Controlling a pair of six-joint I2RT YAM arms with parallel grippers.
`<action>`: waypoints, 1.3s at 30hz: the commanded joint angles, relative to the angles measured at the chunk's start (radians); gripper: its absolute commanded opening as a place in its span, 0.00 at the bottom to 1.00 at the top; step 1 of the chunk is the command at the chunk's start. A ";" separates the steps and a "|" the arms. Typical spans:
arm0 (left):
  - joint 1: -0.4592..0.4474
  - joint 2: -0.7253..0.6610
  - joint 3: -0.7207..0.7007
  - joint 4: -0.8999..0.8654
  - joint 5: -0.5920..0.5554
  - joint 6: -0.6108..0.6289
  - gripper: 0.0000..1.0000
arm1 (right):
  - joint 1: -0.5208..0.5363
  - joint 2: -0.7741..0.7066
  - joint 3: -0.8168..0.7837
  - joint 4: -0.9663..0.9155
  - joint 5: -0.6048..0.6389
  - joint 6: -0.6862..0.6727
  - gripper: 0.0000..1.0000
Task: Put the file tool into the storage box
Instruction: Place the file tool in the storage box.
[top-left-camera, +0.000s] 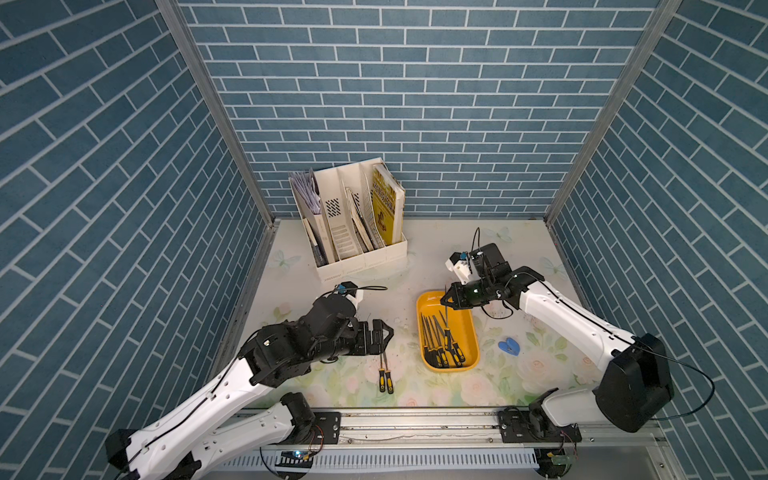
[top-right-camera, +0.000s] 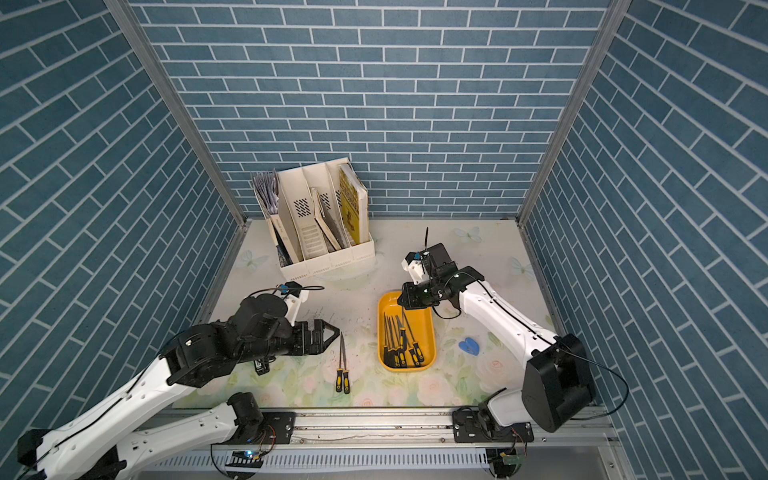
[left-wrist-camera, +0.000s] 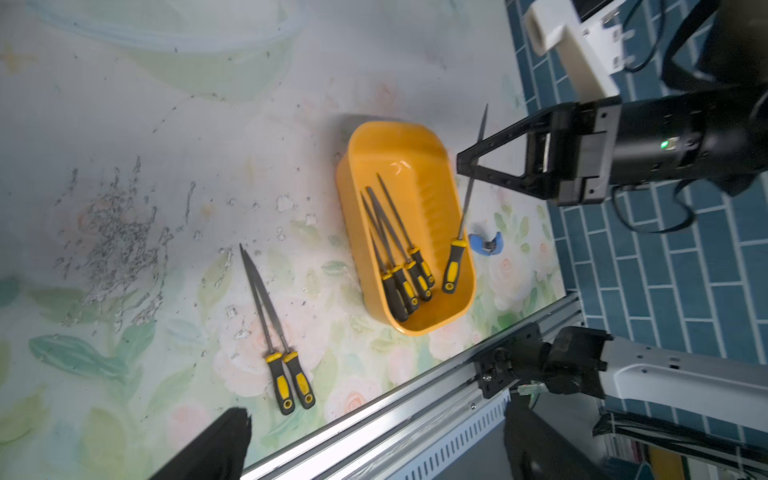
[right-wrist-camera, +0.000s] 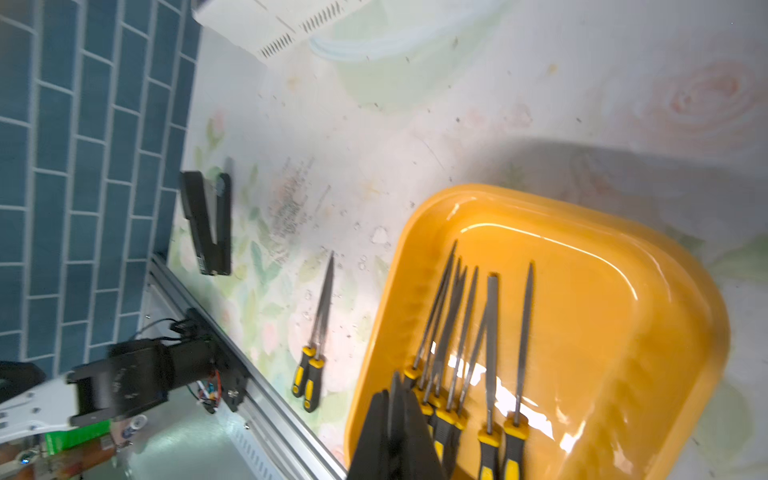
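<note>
The floral bench (top-left-camera: 436, 249) carries a white magazine organizer (top-left-camera: 357, 257) at the back; nearer the rail, on the right arm's side, lies the orange-yellow storage box (top-left-camera: 459, 316).

The right end effector (left-wrist-camera: 467, 164) hovers over the far end of the box, clamped on the blade of a held file (left-wrist-camera: 465, 208); that file hangs handle-down inside the box, near the middle, over the stored files; whether it touches the bottom I cannot tell.

The left end effector (top-right-camera: 332, 332) stands wide open and empty, well apart from the box; two loose files (top-right-camera: 343, 370) lie side by side on the bench just beside it.

Several stored files (top-left-camera: 436, 345) rest in the box; a small blue clip (top-left-camera: 509, 345) lies beyond it.
</note>
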 joint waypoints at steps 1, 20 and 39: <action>0.005 0.005 -0.071 0.012 0.013 -0.025 1.00 | 0.015 0.066 0.013 -0.121 0.081 -0.116 0.00; 0.004 0.065 -0.198 0.106 0.051 -0.041 1.00 | 0.088 0.258 -0.009 -0.038 0.120 -0.129 0.05; -0.209 0.197 -0.276 0.134 -0.020 -0.213 0.90 | 0.065 0.147 0.098 -0.133 0.204 -0.110 0.34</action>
